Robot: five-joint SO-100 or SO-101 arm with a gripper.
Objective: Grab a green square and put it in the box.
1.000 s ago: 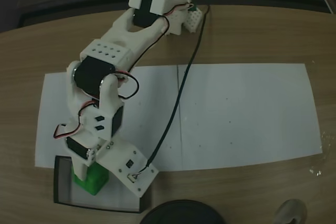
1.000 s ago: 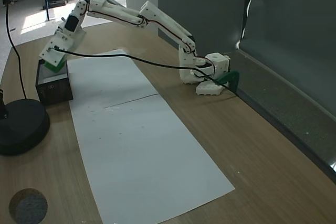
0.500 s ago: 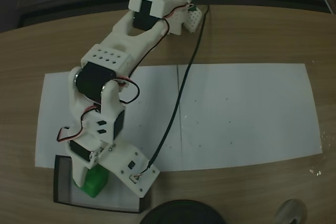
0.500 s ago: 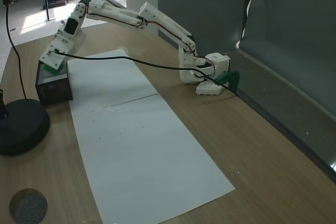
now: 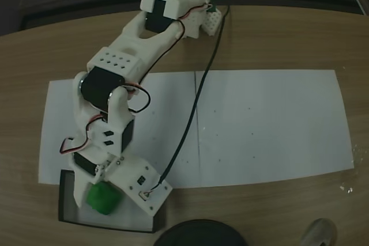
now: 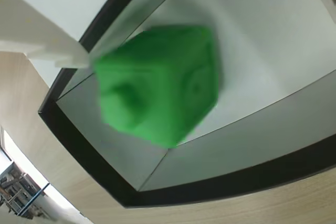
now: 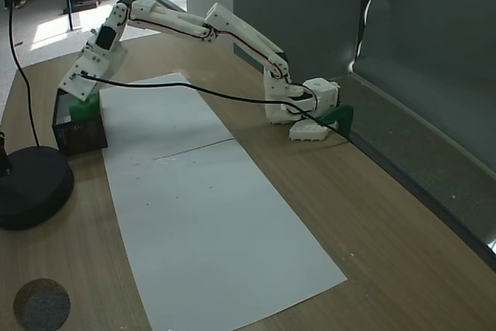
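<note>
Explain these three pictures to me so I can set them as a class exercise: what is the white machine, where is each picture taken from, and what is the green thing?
The white machine is a small jointed robot arm fixed at the table's far edge. At its tip are two jaws, the gripper.

One fixed view looks down from above. The other fixed view looks along the table from the side. The wrist view comes from a camera riding near the jaws, so it sees whatever lies just below them.

On the wooden table lie a large white paper sheet, a shallow box with black walls and a pale floor, and a round black disc with a cable rising from it.

The green square is a cube with round marks on its faces. It looks blurred over the box floor, and the jaws appear open, so it seems just released.
</note>
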